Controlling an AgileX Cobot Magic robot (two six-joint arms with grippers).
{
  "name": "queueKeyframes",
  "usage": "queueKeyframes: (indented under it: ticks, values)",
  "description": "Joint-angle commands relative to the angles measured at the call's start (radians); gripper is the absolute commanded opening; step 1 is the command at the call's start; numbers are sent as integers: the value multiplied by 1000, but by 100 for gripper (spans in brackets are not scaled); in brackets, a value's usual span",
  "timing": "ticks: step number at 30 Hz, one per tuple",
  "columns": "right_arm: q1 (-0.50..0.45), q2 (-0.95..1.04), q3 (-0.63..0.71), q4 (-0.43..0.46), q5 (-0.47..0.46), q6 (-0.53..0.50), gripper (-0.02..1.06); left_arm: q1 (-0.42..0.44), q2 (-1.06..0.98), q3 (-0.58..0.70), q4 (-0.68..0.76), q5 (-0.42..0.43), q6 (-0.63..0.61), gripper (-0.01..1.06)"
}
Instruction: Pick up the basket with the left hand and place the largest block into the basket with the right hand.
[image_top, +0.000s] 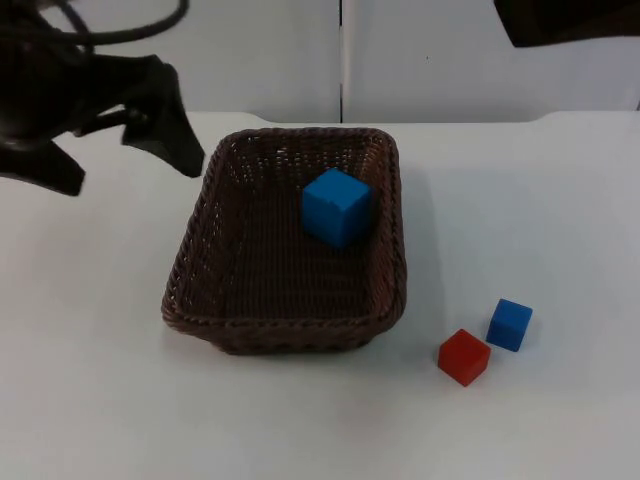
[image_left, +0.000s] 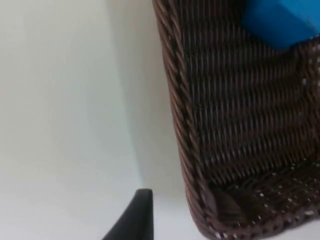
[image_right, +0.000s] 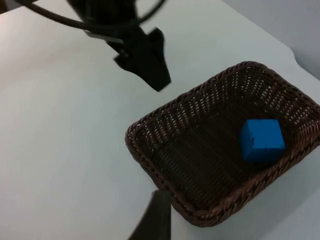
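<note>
Large blue block (image_top: 336, 206) lies inside the basket (image_top: 225, 190), near its far right wall.
Left gripper (image_top: 165, 125) hovers just off the basket's far left corner, finger state unclear; two small blocks (image_top: 464, 356) (image_top: 510, 324) sit on open table (image_top: 540, 200) toward the near right.

I read no text, no label, no brand mark, no number on anything before me, the blocks plain-faced, the basket bare wicker, the table unmarked

White counter (image_top: 560, 200), ending at grey partition wall (image_top: 450, 50). Resting on it: brown wicker basket (image_top: 250, 300) mid-surface; small red block (image_top: 464, 357) and small blue block (image_top: 510, 324) just beside each other, near basket's corner.
</note>
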Motion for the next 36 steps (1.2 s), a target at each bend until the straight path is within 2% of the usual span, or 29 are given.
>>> queueKeyframes:
  ticks: [1, 9, 22, 27, 36]
  values:
    - [-4, -15, 7, -4, 5, 9, 80, -4, -65, 42, -6, -30, -1, 104]
    - [-4, -156, 111, -2, -15, 29, 80, -4, -403, 201, -6, -61, 52, 104]
    - [-4, -449, 285, -2, -1, 63, 80, -4, -798, 246, 72, -36, 56, 104]
    - [-4, -544, 322, -2, 33, 63, 80, -4, -920, 246, 81, 5, 56, 104]
    - [-4, -707, 407, -2, 89, 69, 80, -4, -1103, 246, 164, 163, 10, 104]
